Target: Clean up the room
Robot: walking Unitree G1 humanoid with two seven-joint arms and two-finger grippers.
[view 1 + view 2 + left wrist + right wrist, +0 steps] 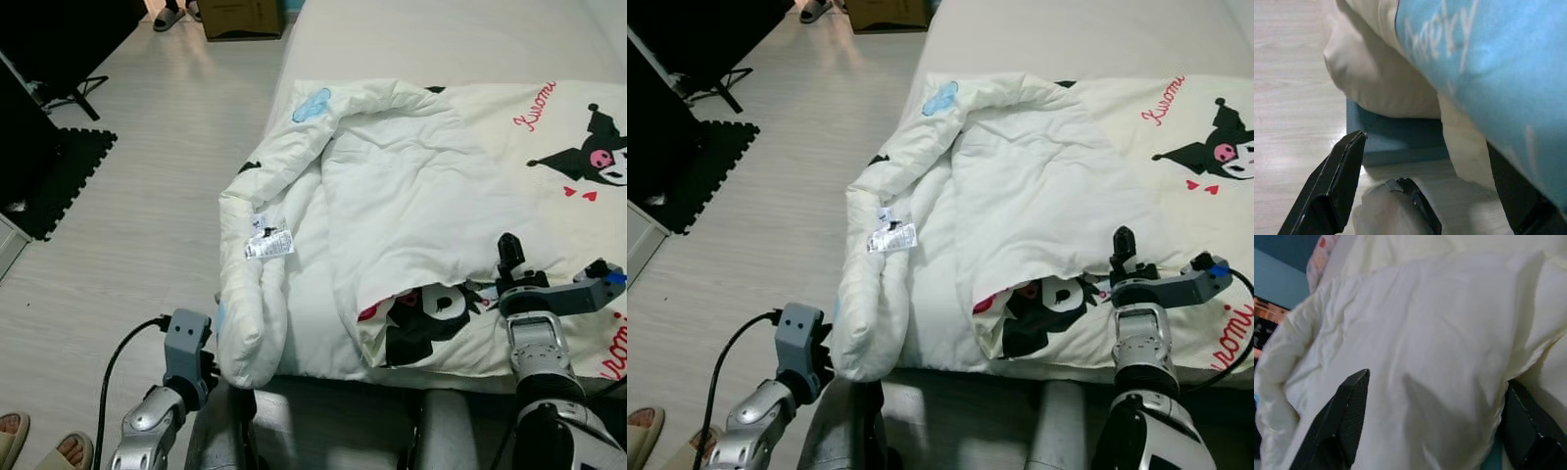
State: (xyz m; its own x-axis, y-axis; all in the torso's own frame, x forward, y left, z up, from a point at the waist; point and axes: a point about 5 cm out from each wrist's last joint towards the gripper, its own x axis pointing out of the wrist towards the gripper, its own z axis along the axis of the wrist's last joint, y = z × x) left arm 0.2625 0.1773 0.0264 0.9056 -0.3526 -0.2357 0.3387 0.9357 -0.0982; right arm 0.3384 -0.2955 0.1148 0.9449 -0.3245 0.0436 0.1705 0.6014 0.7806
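A cream quilt (pixel 411 186) printed with black cartoon characters lies on the bed (pixel 441 39). Its near-left part is folded back, showing the plain underside and a white care label (pixel 268 240). A rolled edge of the quilt hangs over the bed's near-left corner. My left gripper (pixel 1424 142) is open, low beside that hanging corner, close to the floor and the blue bed base (pixel 1396 142). My right gripper (pixel 1437 379) is open over the folded flap near the bed's front edge, and quilt cloth spans the space between its fingers (pixel 507 252).
Pale wood floor (pixel 147 196) runs along the bed's left side. A black foam mat (pixel 64 176) and a black stand (pixel 83 93) sit at far left, a cardboard box (pixel 243 18) at the back. A person's sandalled feet (pixel 44 446) stand at the bottom left.
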